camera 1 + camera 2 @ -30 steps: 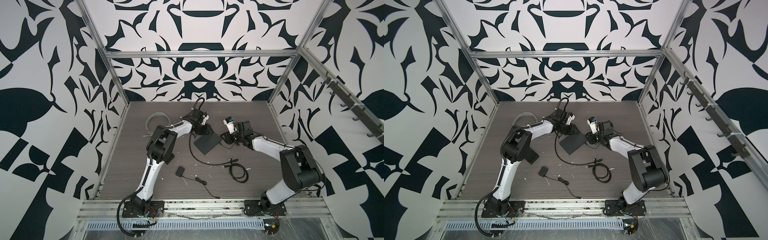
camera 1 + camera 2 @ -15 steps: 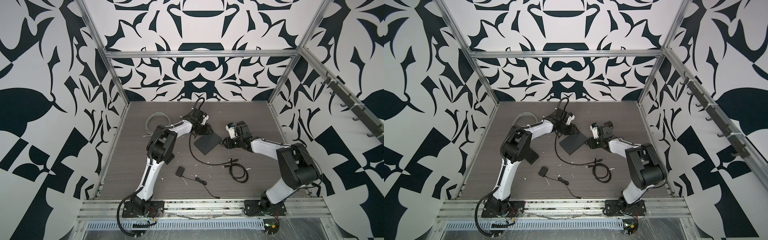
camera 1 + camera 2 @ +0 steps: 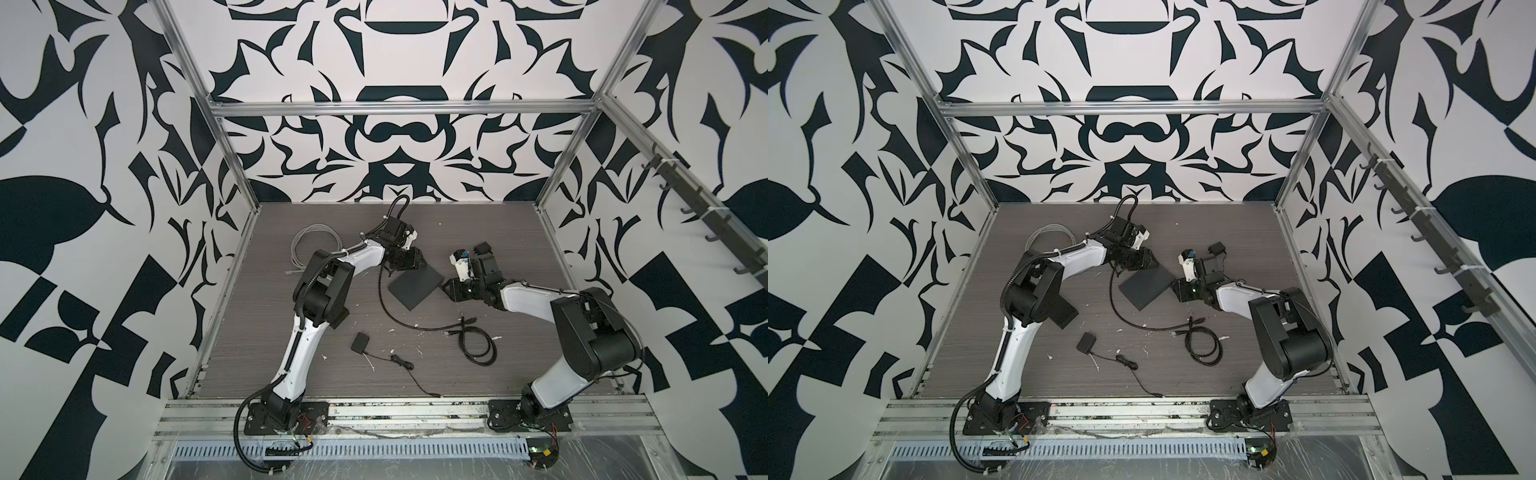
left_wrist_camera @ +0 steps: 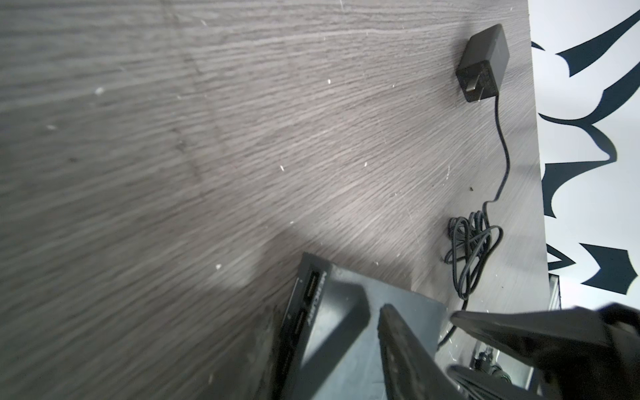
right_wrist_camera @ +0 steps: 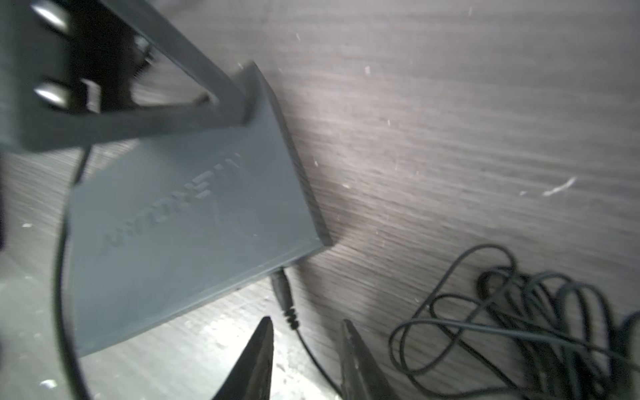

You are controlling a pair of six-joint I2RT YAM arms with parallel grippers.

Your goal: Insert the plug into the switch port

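Note:
The switch [image 3: 413,286] [image 3: 1144,289] is a flat dark grey box lying mid-table. My left gripper [image 3: 411,266] [image 4: 329,311] is part open at its far corner, one finger [image 4: 408,353] lying on its top face. In the right wrist view a black barrel plug [image 5: 282,294] meets the edge of the switch [image 5: 187,214]; how deep it sits I cannot tell. My right gripper [image 5: 306,332] [image 3: 446,286] is low at the switch's right corner and open. The plug's thin cable runs between its fingertips without touching either.
A black power adapter [image 4: 483,64] and its tangled cord [image 5: 519,311] lie beside the right arm. A grey cable coil [image 3: 313,245] sits at the back left. A black cable loop [image 3: 478,340] and a small black box with a cord [image 3: 359,344] lie nearer the front.
My right gripper has dropped from above the table to the switch's right corner, and its jaws have narrowed a little. The left arm and the switch have stayed put.

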